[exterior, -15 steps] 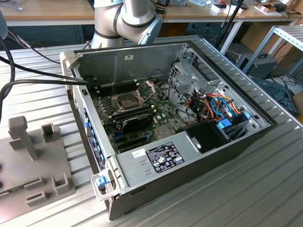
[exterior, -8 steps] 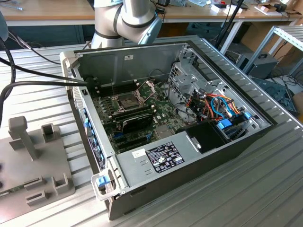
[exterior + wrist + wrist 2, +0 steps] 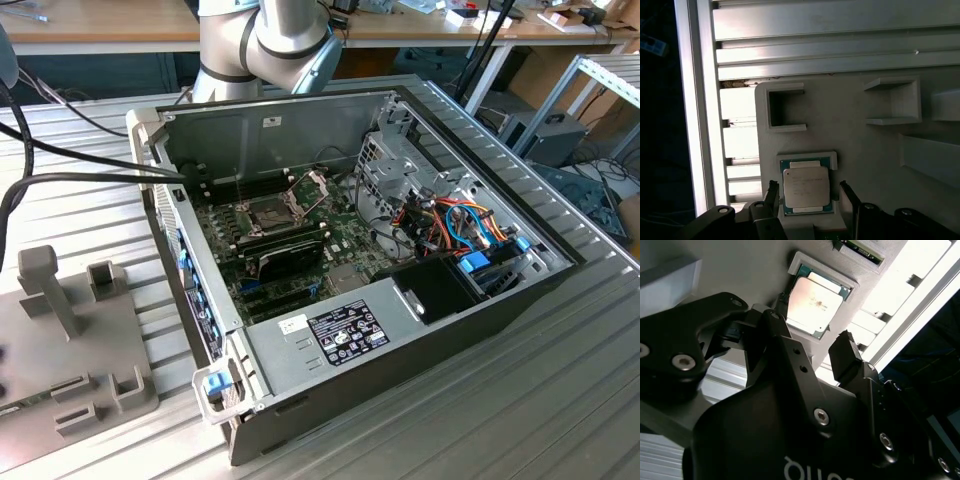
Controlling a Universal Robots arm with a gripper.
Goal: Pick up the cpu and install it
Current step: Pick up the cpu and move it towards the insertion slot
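Our claw (image 3: 809, 192) hangs with fingers apart, one on each side of the cpu (image 3: 806, 187) — it lies flat in the grey holder (image 3: 60, 350), at eight o'clock of the computer case (image 3: 260, 130) in the exterior view.

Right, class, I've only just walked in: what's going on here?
The arm's gripper hangs over the cpu, which lies in a recess of a grey holder. Its jaws are open, one on either side of the chip, not yet closed on it. In the exterior view the computer case stands open, the socket with its metal frame lifted.
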